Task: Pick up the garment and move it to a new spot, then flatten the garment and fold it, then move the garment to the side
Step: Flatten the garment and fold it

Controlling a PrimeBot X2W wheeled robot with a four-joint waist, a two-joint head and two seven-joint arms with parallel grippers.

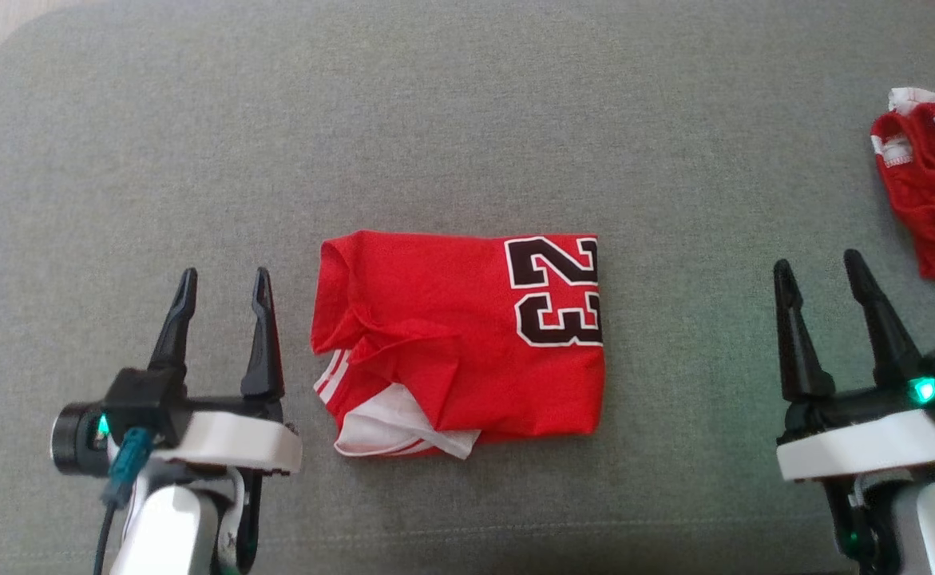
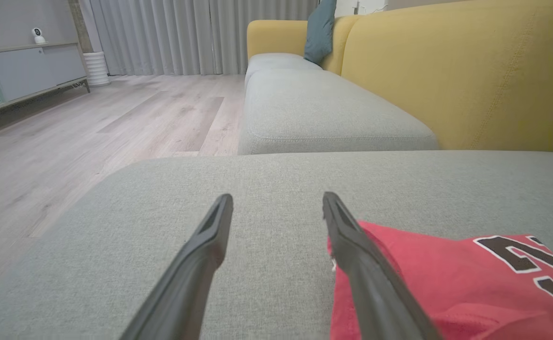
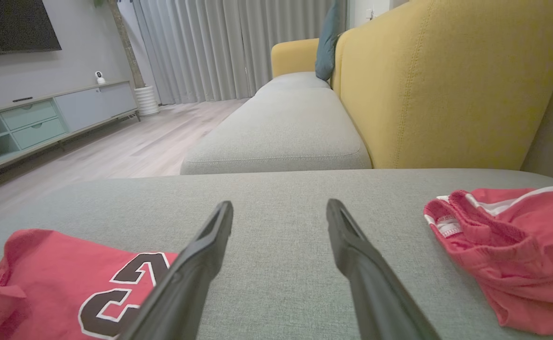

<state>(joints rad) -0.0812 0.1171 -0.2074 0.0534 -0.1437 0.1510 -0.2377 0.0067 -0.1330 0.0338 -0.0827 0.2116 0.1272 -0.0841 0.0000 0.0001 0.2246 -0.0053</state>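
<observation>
The garment (image 1: 459,343), a red jersey with a black 23, lies folded into a rough rectangle in the middle of the grey cushion (image 1: 467,120). White trim pokes out at its near left corner. My left gripper (image 1: 223,279) stands open just left of it, apart from the cloth, nothing between its fingers. In the left wrist view the garment (image 2: 446,283) lies to the right of the left gripper (image 2: 277,200). My right gripper (image 1: 818,267) is open well to the right of the jersey. The right wrist view has the garment (image 3: 68,278) at lower left of the right gripper (image 3: 280,208).
A second red garment with white stripes (image 1: 934,184) lies crumpled at the cushion's right edge, also the second red garment (image 3: 512,250) in the right wrist view. Beyond the cushion are a grey sofa seat (image 2: 323,113), a yellow backrest (image 2: 460,71) and wooden floor (image 2: 68,141).
</observation>
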